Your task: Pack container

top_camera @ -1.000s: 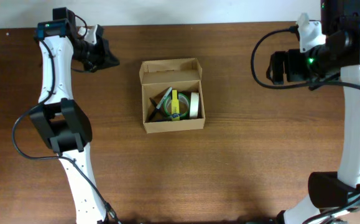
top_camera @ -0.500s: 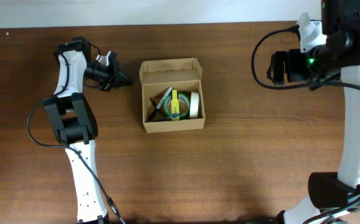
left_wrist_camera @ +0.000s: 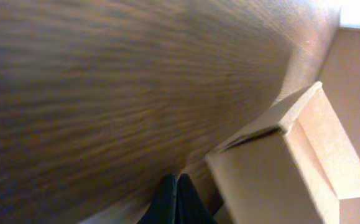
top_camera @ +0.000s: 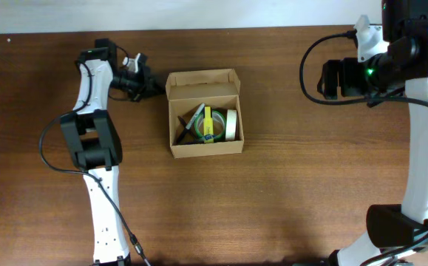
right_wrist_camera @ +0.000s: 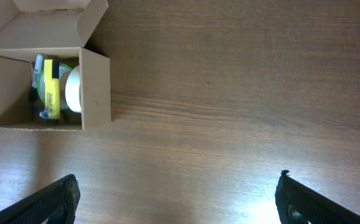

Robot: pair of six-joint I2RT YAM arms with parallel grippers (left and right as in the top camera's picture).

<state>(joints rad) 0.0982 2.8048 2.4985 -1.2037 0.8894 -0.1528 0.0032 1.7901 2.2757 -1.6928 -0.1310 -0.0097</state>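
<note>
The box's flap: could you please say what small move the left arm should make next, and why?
Probably slide the shut left fingers behind the flap and tip it forward over the box. The tape rolls already lie inside, the flap stands open, and the fingers sit by its left corner.

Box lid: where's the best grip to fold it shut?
Probably the lid's free long edge, near its middle, coming from above on the far side. It stands open off the box's far wall, so that edge is exposed and farthest from the hinge.
</note>
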